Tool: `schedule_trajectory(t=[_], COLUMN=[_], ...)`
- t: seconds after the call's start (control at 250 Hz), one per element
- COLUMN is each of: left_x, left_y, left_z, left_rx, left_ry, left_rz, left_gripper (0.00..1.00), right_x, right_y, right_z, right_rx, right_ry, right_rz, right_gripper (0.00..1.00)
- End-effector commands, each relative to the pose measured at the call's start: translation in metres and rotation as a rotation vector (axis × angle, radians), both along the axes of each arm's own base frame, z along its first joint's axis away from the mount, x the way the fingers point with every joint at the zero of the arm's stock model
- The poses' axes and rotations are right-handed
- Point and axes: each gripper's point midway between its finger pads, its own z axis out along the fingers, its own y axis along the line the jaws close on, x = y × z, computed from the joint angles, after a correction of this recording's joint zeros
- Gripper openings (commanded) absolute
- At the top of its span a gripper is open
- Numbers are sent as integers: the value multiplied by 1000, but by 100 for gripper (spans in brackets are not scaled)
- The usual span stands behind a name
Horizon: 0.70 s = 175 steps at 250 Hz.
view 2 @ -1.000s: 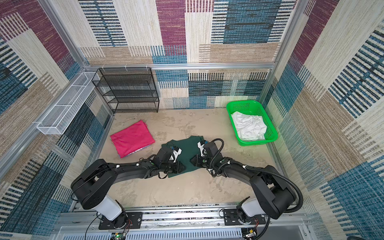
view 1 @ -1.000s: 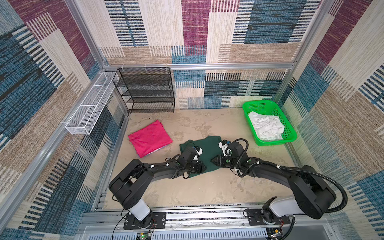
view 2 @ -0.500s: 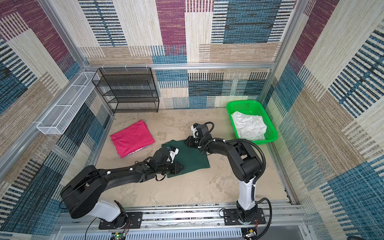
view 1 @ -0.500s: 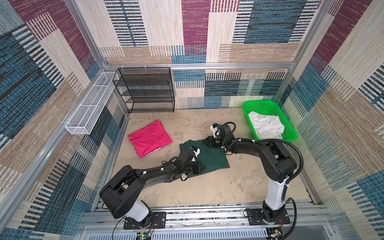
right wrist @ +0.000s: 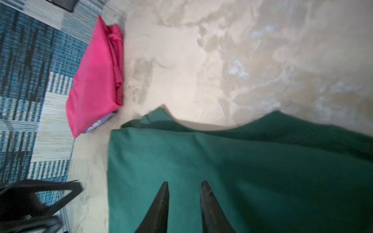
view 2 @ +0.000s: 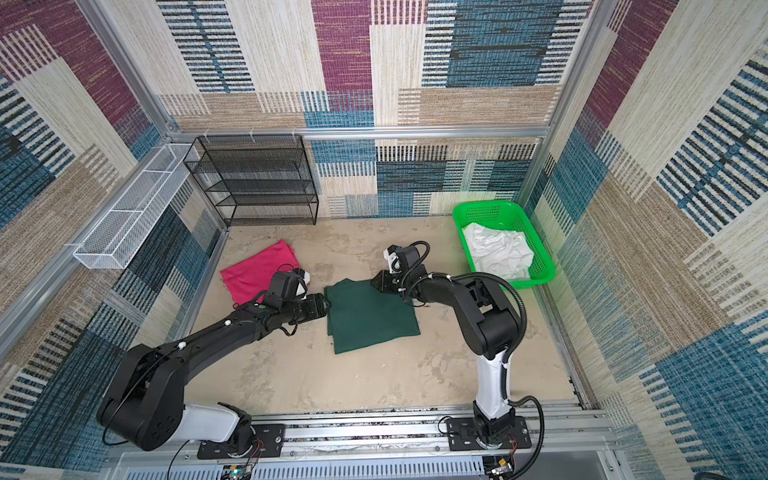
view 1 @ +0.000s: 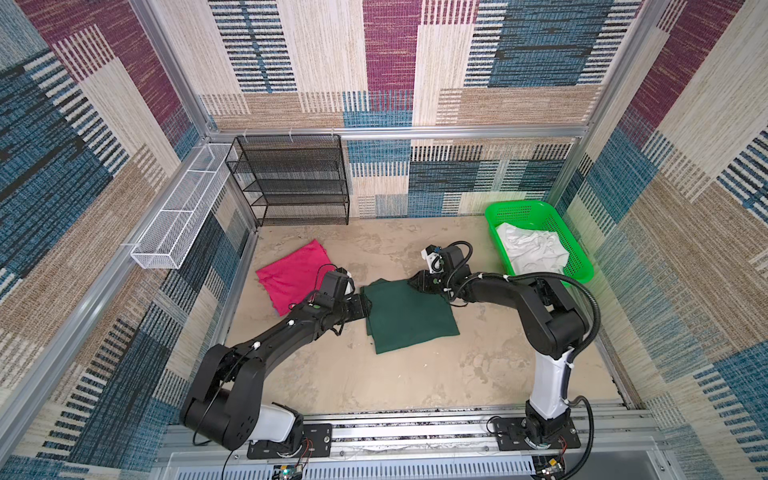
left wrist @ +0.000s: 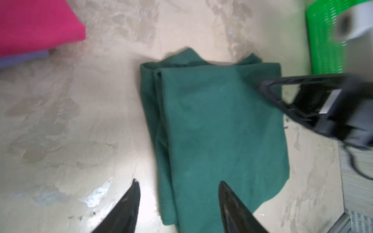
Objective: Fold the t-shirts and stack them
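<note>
Green cloth shows between my left gripper's (left wrist: 178,182) spread, empty jaws, at the dark green t-shirt's (view 1: 409,316) 9 o'clock edge. My right gripper (right wrist: 184,181) sits at its 1 o'clock corner, jaws narrowly apart; whether they nip cloth I cannot tell. Folded flat mid-table (view 1: 415,386), the shirt's long axis runs roughly 9 to 3 o'clock in both top views. The pink t-shirt (view 1: 291,276) lies folded at its 10 o'clock, apart.

My fingers (right wrist: 159,207) were black; I saw a dark green t-shirt (view 1: 409,316), a magenta t-shirt (view 1: 291,274), a bright green basket (view 1: 519,211), striped blue-maroon-beige walls (view 1: 374,62).
</note>
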Motion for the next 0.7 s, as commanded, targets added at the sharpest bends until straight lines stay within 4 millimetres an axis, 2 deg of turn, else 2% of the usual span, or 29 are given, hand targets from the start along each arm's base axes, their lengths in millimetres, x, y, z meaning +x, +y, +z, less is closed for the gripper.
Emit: schedule_trajectory(t=[0.0,0.136,0.352,0.696], left_x=[-4,0,-1,-3], left_y=[-1,-8,-12,-11], left_z=[-11,-19,-34,-51], left_rx=[-21,-79,-100,-116], left_ry=[46,61,100,159], left_rz=[-70,-82,-79,-39], left_gripper=[63,65,66,65], right_x=[-2,-23,-59,-71], right_y=[-15,-34,-61,-77], right_z=[17,12,-20,-65], right_rx=[-54,-94,-123,-175], right_ry=[-40,-9,63,163], right_rz=[-30,-56,-88,-115], right_gripper=[31,31,32,30])
